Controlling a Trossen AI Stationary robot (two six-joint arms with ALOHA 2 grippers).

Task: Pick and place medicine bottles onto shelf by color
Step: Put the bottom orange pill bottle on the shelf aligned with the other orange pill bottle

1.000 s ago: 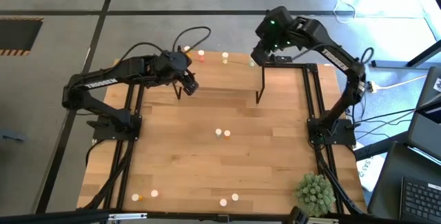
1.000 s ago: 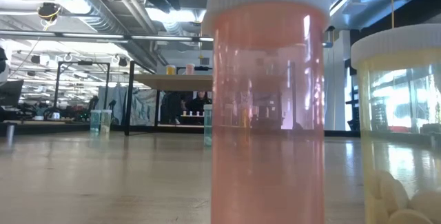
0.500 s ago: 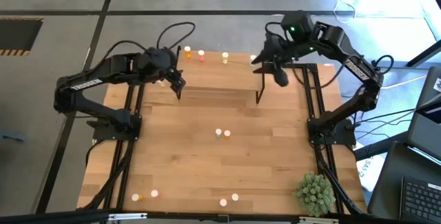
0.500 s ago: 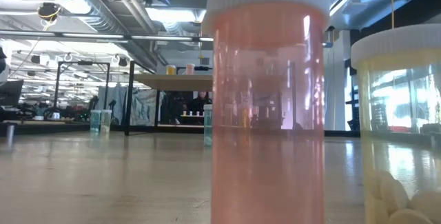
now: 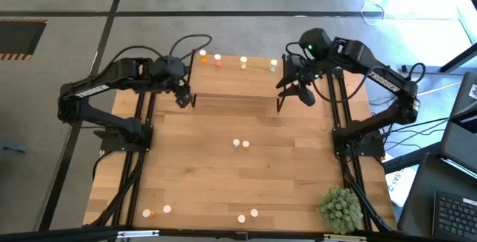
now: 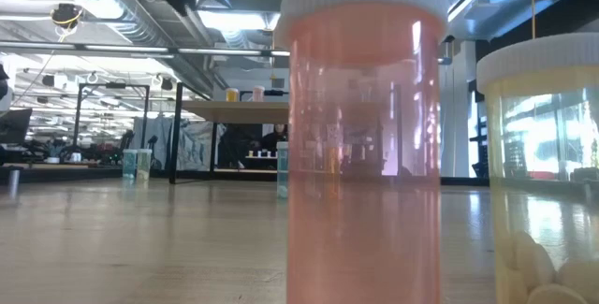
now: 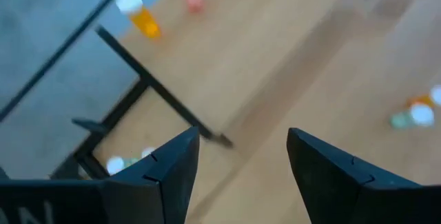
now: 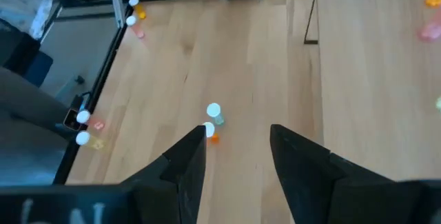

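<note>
The shelf point(image 5: 235, 82) stands at the table's far side on black legs. Three medicine bottles stand along its far edge: orange point(image 5: 203, 56), red-pink point(image 5: 218, 61) and pale yellow point(image 5: 244, 62). A green one point(image 5: 273, 65) stands near its far right corner. Two more stand mid-table point(image 5: 240, 144); the right wrist view shows them point(image 8: 212, 120) too. Several others stand along the near edge point(image 5: 167, 209), two of them, pink point(image 6: 360, 145) and yellow point(image 6: 543, 182), close before the low camera. My left gripper point(image 5: 182, 97) hovers open off the shelf's left end. My right gripper point(image 5: 304, 93) hovers open off its right end.
A spiky green plant ball point(image 5: 341, 208) sits at the table's near right corner. Black frame rails point(image 5: 141, 160) run along both table sides beside the arm bases. But for the two mid-table bottles, bare wood point(image 5: 223, 182) lies between the shelf and the near-edge bottles.
My left gripper has drawn away from the shelf's left end toward the table's left edge. My right gripper has swung from above the shelf's far right corner toward the near edge, turning about as it went, and now hangs beside the shelf's right end. No bottle has moved.
</note>
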